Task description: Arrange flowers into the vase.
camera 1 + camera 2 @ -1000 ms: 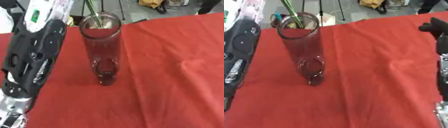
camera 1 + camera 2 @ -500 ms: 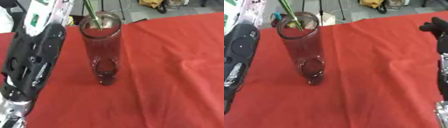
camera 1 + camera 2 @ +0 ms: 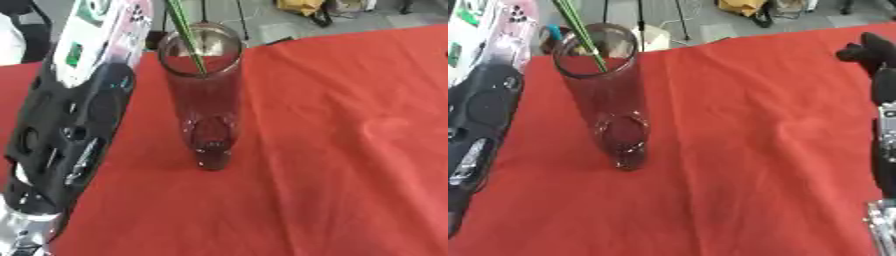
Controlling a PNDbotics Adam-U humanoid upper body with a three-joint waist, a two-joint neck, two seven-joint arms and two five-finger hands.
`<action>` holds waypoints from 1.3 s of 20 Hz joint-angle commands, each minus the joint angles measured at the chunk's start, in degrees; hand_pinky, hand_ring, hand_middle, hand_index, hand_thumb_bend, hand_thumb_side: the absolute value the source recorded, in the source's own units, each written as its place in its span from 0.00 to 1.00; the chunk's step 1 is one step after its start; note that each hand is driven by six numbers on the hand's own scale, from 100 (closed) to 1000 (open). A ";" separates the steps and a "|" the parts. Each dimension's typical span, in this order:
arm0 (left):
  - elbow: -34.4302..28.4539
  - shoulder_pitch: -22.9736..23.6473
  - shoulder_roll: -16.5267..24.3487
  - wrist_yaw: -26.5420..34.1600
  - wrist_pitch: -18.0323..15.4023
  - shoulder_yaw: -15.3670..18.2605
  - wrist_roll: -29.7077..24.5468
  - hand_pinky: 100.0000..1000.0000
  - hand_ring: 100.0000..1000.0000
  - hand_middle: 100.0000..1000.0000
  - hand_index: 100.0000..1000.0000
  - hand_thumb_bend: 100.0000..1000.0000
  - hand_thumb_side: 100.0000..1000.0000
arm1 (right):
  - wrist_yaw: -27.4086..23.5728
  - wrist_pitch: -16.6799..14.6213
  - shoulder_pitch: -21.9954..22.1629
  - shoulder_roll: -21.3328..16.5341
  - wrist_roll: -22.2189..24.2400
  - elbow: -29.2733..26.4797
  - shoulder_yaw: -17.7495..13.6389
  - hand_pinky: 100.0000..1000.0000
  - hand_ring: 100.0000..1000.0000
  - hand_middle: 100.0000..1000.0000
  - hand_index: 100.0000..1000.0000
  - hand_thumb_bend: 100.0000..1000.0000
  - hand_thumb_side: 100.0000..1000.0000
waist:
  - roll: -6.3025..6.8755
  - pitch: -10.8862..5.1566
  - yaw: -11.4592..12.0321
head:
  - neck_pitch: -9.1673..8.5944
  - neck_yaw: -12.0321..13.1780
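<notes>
Standing upright left of centre on the red tablecloth (image 3: 350,150), the clear glass vase (image 3: 204,100) has its open mouth in the upper part of the frame, and thin green flower stems (image 3: 185,35) slant down into that mouth from the top edge — their blooms lie out of frame. Our left arm (image 3: 74,130) fills the left side as a long black and silver bulk just beside the vase; its hand shows in neither view. At the right edge of the right eye view we see our right hand (image 3: 872,52) as a dark shape above the cloth, well apart from the vase — whether its fingers are curled or straight we cannot tell.
</notes>
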 commanded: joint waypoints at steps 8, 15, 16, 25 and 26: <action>0.23 -0.08 0.48 -2.43 -2.25 -0.73 -0.65 0.00 0.00 0.00 0.00 0.33 0.53 | -0.35 0.11 -0.48 -0.22 -0.13 -0.49 -0.62 0.97 0.87 0.68 0.88 0.00 0.98 | -0.35 -1.60 0.17 | 0.15 -0.54; 0.95 0.46 0.29 -0.99 -3.54 -1.22 -3.81 0.00 0.00 0.00 0.00 0.29 0.53 | -0.42 0.15 -0.54 -0.09 -0.10 -0.49 -0.68 0.97 0.87 0.68 0.88 0.00 0.98 | -0.36 -1.51 0.14 | 0.11 -0.75; 1.08 0.50 0.32 -0.81 -3.53 -1.20 -4.17 0.00 0.00 0.00 0.00 0.28 0.55 | -0.42 0.17 -0.52 -0.07 -0.09 -0.49 -0.69 0.97 0.87 0.68 0.88 0.00 0.98 | -0.36 -1.51 0.17 | 0.14 -0.78; 2.55 1.24 0.66 -2.48 -2.02 -1.23 -4.77 0.00 0.00 0.00 0.05 0.00 0.82 | -0.32 0.26 -0.34 0.02 -0.24 -0.49 -0.88 0.97 0.87 0.68 0.88 0.00 0.98 | -0.52 -1.51 0.48 | 0.40 -1.04; 2.67 1.30 0.69 -2.77 -1.96 -1.24 -4.54 0.00 0.00 0.00 0.05 0.00 0.84 | -0.32 0.27 -0.32 0.04 -0.25 -0.49 -0.89 0.97 0.87 0.68 0.88 0.00 0.98 | -0.53 -1.50 0.51 | 0.37 -1.05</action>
